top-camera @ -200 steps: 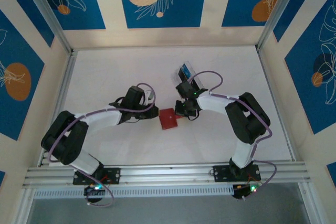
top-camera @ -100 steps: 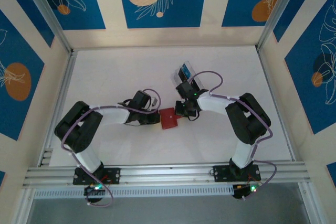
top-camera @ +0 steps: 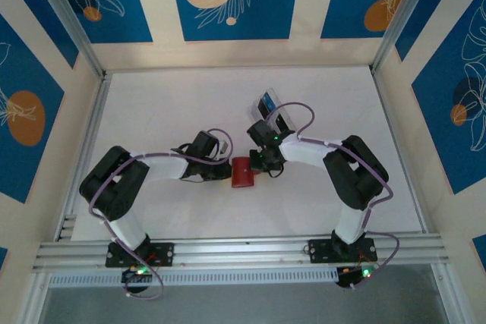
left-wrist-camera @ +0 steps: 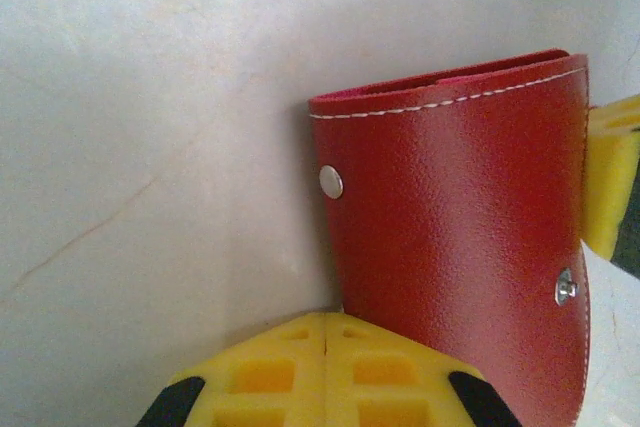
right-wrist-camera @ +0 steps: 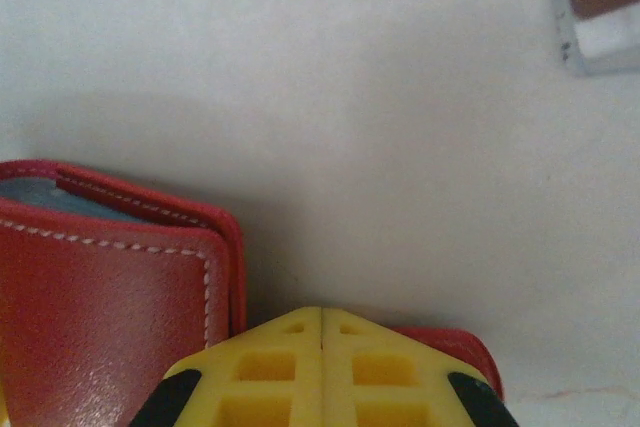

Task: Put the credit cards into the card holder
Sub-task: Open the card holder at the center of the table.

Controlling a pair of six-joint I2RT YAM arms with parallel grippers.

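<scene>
Top view: wallet (top-camera: 243, 174) lay mid-table, narrower than a second earlier, folded between left gripper (top-camera: 226, 174) and right gripper (top-camera: 260, 163).
Left wrist: jaws closed, empty — tip beside the wallet.
Right wrist: jaws closed, empty — likely closing stage.

Fingers pressed together, at the red card holder (right-wrist-camera: 100, 327) on the desk (right-wrist-camera: 300, 77), clear tray corner (right-wrist-camera: 590, 17) peeking top right.
</scene>
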